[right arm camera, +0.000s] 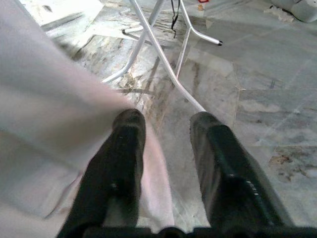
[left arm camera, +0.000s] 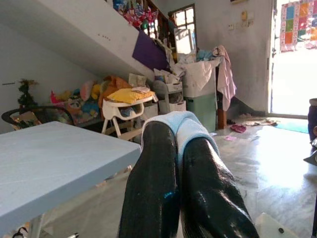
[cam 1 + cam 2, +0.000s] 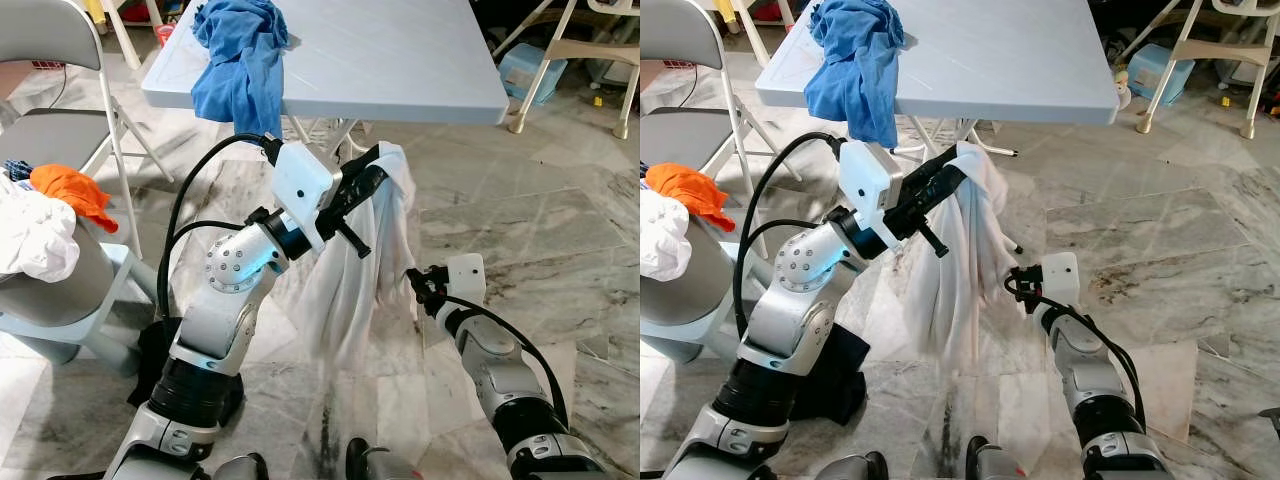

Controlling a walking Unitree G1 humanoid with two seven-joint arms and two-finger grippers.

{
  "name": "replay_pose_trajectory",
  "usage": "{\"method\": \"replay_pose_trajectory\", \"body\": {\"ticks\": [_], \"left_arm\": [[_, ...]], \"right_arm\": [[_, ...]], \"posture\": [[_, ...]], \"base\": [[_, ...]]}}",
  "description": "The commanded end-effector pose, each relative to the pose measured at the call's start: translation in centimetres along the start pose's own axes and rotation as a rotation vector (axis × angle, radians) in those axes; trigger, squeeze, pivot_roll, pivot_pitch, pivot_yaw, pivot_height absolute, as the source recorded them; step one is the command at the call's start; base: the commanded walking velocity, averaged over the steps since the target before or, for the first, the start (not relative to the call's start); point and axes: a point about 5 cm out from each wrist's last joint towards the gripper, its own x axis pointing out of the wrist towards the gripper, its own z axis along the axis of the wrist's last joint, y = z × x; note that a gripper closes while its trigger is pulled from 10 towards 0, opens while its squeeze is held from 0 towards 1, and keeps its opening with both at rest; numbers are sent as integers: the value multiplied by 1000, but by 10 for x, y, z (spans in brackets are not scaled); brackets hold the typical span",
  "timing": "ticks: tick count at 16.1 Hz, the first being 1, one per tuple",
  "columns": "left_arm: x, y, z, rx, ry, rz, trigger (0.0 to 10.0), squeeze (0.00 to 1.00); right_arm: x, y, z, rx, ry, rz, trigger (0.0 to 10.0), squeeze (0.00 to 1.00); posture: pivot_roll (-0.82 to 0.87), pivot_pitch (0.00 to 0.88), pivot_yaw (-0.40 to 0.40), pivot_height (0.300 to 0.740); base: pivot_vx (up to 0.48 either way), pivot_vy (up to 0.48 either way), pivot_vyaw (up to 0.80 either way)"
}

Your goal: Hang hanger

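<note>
**White garment held aloft, hanger itself not visible**

White garment (image 3: pixel 360 270) hangs bunched from left gripper (image 3: pixel 372 180), raised mid-air in front of the blue folding surface (image 3: pixel 400 60), lower hem near the marble floor (image 3: pixel 560 230). In the left wrist view the jaws are pressed together with pale cloth pinched between the fingertips (image 2: pixel 198 163). Hanger can't be made out; likely buried in the fabric, can't confirm.

Right gripper (image 3: pixel 1018 287) sits low, just beside the garment's edge. Jaws apart, holding nothing; one finger (image 1: pixel 124 148) overlaps the cloth, contact unclear.

Progress: early to mid. Garment lifted, nothing hung yet. No rail or hook in sight, so destination is unknown.

Around: blue cloth (image 3: pixel 240 60) draped over the surface's edge, orange cloth (image 3: pixel 72 192) on the laundry pile at left, folding chair (image 3: pixel 50 60) behind.
</note>
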Motion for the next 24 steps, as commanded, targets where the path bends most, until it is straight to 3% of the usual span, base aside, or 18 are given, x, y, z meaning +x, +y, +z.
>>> {"method": "replay_pose_trajectory", "body": {"ticks": [1,4,7,11,15,16,17,18,19,20,24], "left_arm": [[-1,-2,0,17,3,-17,10000,0],[-4,-1,-3,29,23,-29,10000,0],[-18,6,-19,50,103,-24,10000,0],[-28,11,-27,53,149,-23,10000,0],[-39,13,-45,22,213,32,10000,0],[-44,9,-50,8,229,26,10000,0],[-46,5,-52,2,234,12,10000,0],[-44,2,-53,12,237,-18,10000,0],[-43,2,-53,18,239,-30,10000,0],[-41,3,-54,28,247,-44,10000,0],[-50,1,-67,11,301,-62,10000,0]], "right_arm": [[-4,-9,-6,4,19,-21,0,0],[-8,-18,-6,-31,18,-29,0,0],[-15,-43,2,-69,-6,-89,0,0],[-19,-58,11,-83,-27,-94,0,0],[-21,-50,9,-86,-35,-36,0,0],[-21,-41,7,-82,-37,18,0,0],[-22,-31,5,-83,-30,95,4039,0],[-25,-14,-2,-121,7,245,10000,0],[-28,-8,-4,-132,24,324,10000,671],[-31,-5,-4,-133,29,384,10000,1000],[-43,-12,-1,-144,89,519,10000,1000]], "posture": [[43,198,-6,740],[41,200,-6,740],[38,196,-4,740],[36,195,-4,740],[32,192,-9,740],[30,192,-11,740],[30,192,-11,740],[30,192,-11,740],[30,192,-11,740],[35,195,-10,740],[31,205,-3,740]], "base": [[0,0,0],[0,0,0],[0,0,0],[0,0,0],[0,0,0],[0,0,0],[0,0,0],[0,0,0],[0,0,0],[0,0,0],[0,0,0]]}}
